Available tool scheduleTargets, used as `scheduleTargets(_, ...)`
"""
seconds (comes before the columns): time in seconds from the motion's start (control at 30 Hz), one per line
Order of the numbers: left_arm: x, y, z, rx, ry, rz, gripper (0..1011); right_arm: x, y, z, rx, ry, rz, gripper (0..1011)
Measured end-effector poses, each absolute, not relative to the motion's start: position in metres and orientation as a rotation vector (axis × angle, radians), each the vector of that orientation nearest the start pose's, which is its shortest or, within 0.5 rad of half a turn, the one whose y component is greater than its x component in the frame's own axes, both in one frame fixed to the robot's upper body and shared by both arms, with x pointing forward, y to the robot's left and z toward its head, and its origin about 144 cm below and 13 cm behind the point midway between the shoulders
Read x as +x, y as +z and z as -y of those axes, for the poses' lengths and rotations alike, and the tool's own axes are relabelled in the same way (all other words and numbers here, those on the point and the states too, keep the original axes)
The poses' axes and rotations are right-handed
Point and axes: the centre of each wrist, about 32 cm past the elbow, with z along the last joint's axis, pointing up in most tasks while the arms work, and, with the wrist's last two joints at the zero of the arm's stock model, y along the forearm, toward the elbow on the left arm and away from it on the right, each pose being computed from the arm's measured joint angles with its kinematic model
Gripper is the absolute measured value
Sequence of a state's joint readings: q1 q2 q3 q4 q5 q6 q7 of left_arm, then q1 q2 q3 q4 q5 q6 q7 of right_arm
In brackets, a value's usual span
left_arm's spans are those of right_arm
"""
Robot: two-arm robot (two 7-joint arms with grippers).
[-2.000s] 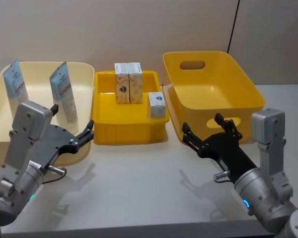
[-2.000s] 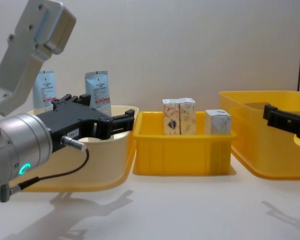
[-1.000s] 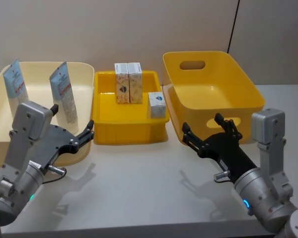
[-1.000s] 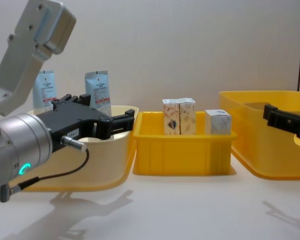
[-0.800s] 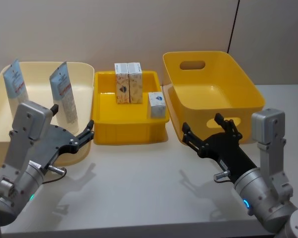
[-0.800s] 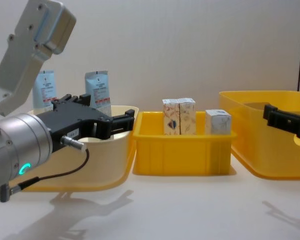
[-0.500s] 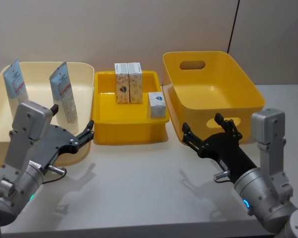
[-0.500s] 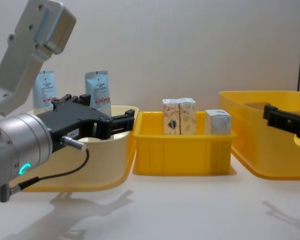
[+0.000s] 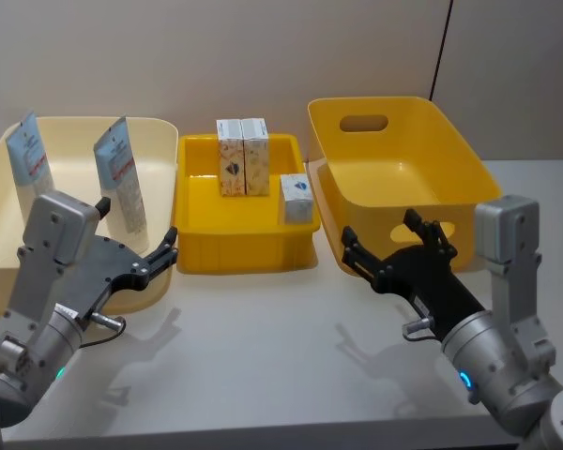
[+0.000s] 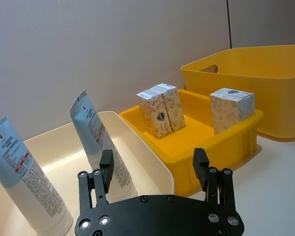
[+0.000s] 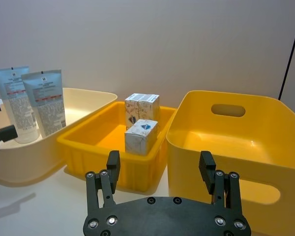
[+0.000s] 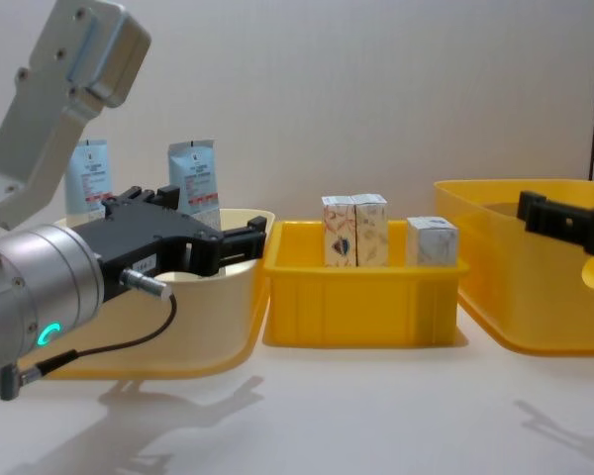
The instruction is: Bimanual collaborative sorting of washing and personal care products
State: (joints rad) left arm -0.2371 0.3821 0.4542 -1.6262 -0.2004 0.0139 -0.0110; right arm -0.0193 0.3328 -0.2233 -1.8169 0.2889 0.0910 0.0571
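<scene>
Two light blue squeeze tubes stand upright in the cream bin at the left. In the small yellow tray at the centre, two cream-orange cartons stand side by side, with a shorter grey-blue carton to their right. My left gripper hovers open and empty at the cream bin's near right corner. My right gripper hovers open and empty in front of the large yellow bin. The left wrist view has the gripper facing a tube and the tray.
The three containers stand in a row along the back of the white table. A grey wall rises right behind them. The large yellow bin holds nothing that I can see. Bare tabletop lies between my two arms.
My right gripper has lifted a little and edged towards the tray. The left arm and all products are as before.
</scene>
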Motion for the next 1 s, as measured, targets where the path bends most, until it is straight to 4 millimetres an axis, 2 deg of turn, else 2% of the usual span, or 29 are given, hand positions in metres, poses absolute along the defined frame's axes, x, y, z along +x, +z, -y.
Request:
scheduleTargets(0.53, 0.492, 1.204, -0.198, 0.061, 1.124, 0.268, 1003, 0.432, 1.25, 0.222, -0.051, -1.266, -0.082, 1001)
scheduleTargets(1.0, 0.492, 1.204, -0.198, 0.061, 1.124, 0.267, 1003, 0.441, 1.274, 0.203, -0.175, -1.252, -0.194, 1001)
